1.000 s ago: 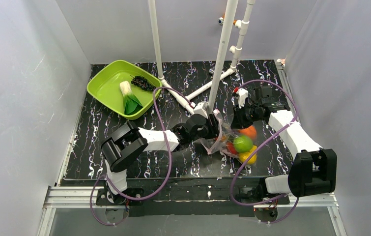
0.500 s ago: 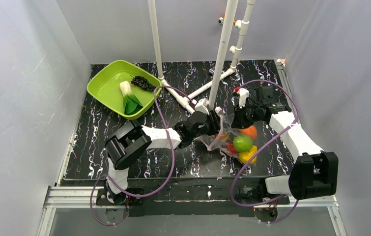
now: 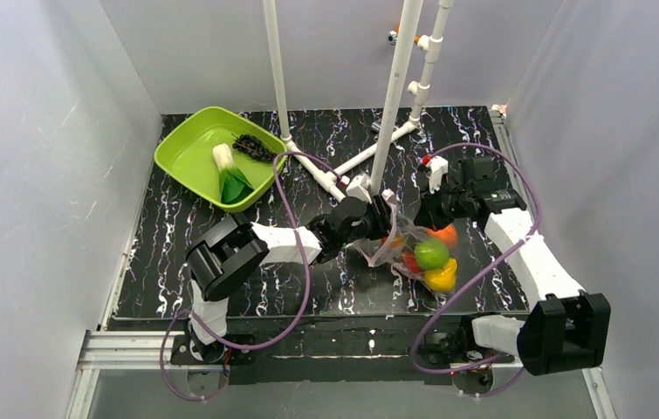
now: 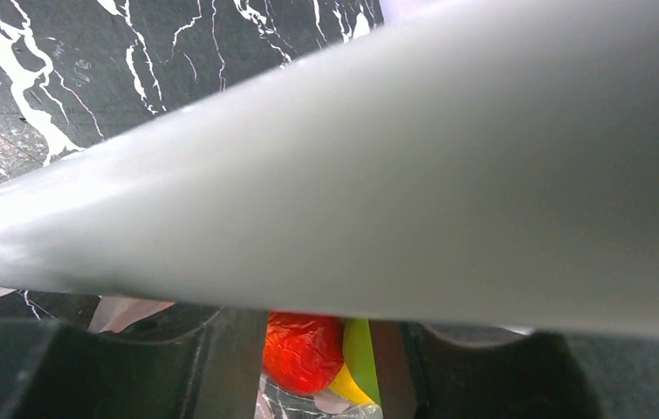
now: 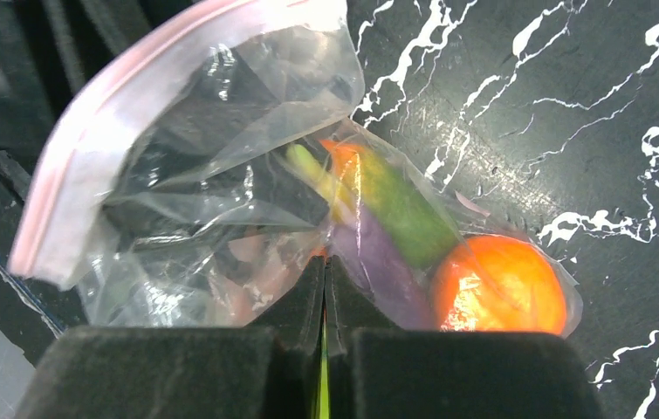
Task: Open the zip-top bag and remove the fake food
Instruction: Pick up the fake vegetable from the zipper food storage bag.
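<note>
The zip-top bag (image 3: pixel 400 249) lies at the centre right of the table with its pink zip strip (image 5: pixel 90 157) open. It holds a green apple (image 3: pixel 431 254), a yellow bell pepper, an orange (image 3: pixel 443 233), a red piece (image 4: pixel 304 349) and a purple eggplant (image 5: pixel 382 262). My left gripper (image 3: pixel 381 216) is at the bag's mouth, jaws open, with the red piece seen between its fingers (image 4: pixel 221 367). My right gripper (image 5: pixel 326 271) is shut and empty above the bag, on its far right side (image 3: pixel 426 209).
A lime-green tray (image 3: pixel 181 148) at the back left holds a leafy vegetable (image 3: pixel 230 177) and dark grapes (image 3: pixel 252 147). White pipes (image 3: pixel 393 96) stand just behind the bag. One pipe (image 4: pixel 395 175) blocks most of the left wrist view.
My left gripper pushed a little right and back toward the bag's mouth. My right arm shifted slightly right.
</note>
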Controlling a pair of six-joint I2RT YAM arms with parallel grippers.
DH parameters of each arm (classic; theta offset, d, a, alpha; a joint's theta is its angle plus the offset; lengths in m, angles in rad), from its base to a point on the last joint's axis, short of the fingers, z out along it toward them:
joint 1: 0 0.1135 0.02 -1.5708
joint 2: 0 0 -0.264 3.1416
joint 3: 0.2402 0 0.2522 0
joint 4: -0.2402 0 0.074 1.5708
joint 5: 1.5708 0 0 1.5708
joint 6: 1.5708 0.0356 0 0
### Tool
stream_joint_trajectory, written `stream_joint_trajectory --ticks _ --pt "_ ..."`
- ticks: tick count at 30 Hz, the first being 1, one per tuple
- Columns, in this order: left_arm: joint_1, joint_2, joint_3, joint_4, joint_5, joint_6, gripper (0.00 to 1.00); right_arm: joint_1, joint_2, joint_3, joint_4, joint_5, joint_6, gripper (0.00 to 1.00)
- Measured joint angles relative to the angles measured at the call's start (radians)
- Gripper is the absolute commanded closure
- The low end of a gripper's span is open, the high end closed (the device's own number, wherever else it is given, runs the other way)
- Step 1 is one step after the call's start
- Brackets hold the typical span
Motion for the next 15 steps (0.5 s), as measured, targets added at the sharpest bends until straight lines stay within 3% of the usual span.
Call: stream_joint_trajectory --ticks 5,10,15 --pt "0.005 0.0 -0.006 -0.002 0.005 -0.001 0.62 -0.021 -0.068 -0.021 0.003 -0.042 0.0 0.99" --pt "0.011 0.0 -0.006 -0.021 0.012 -0.001 0.7 -0.029 -0.08 -0.032 0.006 -0.077 0.0 0.99" --pt "0.011 0.0 -0.006 -0.035 0.011 -0.001 0.65 -0.029 -0.081 -0.034 0.006 -0.1 -0.001 0.98"
